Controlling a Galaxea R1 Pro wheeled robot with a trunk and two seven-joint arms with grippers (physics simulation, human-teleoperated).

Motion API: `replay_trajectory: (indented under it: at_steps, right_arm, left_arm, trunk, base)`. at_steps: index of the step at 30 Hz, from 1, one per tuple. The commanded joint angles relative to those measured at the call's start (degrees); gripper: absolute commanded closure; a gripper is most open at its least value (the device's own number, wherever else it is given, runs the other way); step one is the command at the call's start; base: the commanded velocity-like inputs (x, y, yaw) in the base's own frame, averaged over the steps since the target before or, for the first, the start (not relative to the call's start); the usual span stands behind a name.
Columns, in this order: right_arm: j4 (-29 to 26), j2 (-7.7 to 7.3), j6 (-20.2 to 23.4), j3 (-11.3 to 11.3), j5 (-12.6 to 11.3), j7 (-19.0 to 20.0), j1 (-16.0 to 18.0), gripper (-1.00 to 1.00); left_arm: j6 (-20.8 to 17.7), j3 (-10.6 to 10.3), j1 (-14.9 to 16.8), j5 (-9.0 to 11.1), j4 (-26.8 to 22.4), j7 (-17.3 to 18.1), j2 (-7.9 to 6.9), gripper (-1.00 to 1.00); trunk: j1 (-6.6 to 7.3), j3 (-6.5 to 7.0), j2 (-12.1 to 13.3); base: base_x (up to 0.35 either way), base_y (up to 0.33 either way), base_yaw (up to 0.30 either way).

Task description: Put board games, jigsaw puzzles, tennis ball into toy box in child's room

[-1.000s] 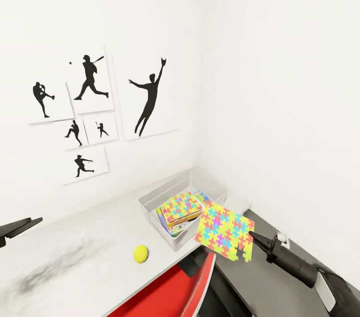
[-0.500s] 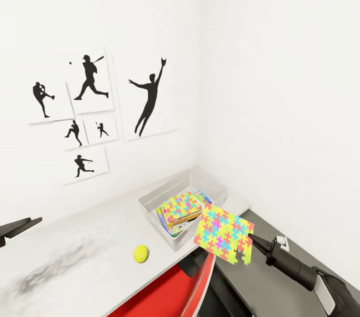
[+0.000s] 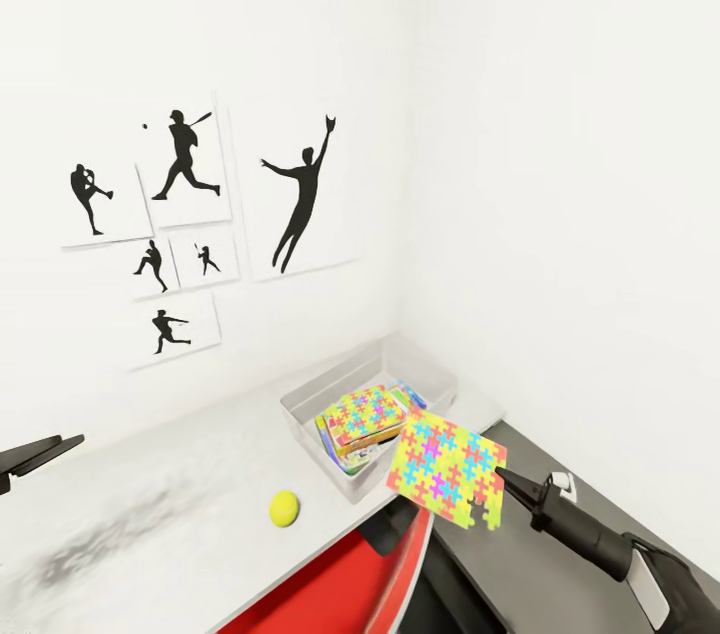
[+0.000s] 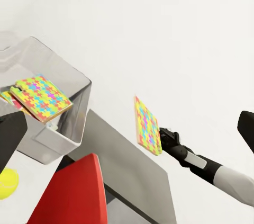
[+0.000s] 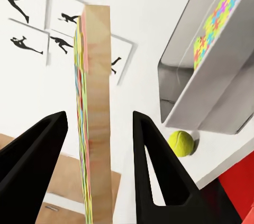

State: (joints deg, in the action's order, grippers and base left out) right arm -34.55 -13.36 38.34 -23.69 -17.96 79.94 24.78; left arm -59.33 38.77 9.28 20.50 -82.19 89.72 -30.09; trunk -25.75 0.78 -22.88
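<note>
Jigsaw puzzle (image 3: pixel 447 466): hanging upright in the air just off the table's (image 3: pixel 150 504) corner, near the toy box.
Right gripper (image 3: pixel 503 482): pinching the puzzle's edge, jaws spread wider than its thickness in the wrist view.
Toy box (image 3: pixel 425 369): sitting on the table, holding another puzzle and board games.
Tennis ball (image 3: pixel 284 508): lying on the table beside the box.
Left gripper (image 3: pixel 35 454): showing at the frame's edge; cannot tell its jaws.

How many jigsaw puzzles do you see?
2. One puzzle lies on top of the pile inside the toy box; the other hangs upright in the right tool, beside the box.
</note>
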Motion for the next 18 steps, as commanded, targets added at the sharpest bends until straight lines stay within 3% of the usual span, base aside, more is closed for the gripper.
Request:
replay_trajectory:
  at_steps: [1,6,18]
  right_arm:
    - [0.0,0.00,0.5,0.0,-0.1,0.1,0.0,1.00]
    - [0.0,0.00,0.5,0.0,-0.1,0.0,0.0,1.00]
    - [0.0,0.00,0.5,0.0,-0.1,0.0,0.0,1.00]
  left_arm:
    - [-0.6,0.0,0.0,-0.1,0.0,0.3,-0.02,-1.00]
    - [-0.6,0.0,0.0,-0.1,0.0,0.3,0.02,-1.00]
    - [-0.6,0.0,0.0,-0.1,0.0,0.3,0.03,-1.00]
  trunk:
    - [-0.03,-0.02,0.0]
    - [-0.03,-0.02,0.0]
    - [-0.03,-0.02,0.0]
  base:
    - [0.155,0.000,0.210]
    - [0.183,0.000,0.166]
    - [0.096,0.000,0.012]
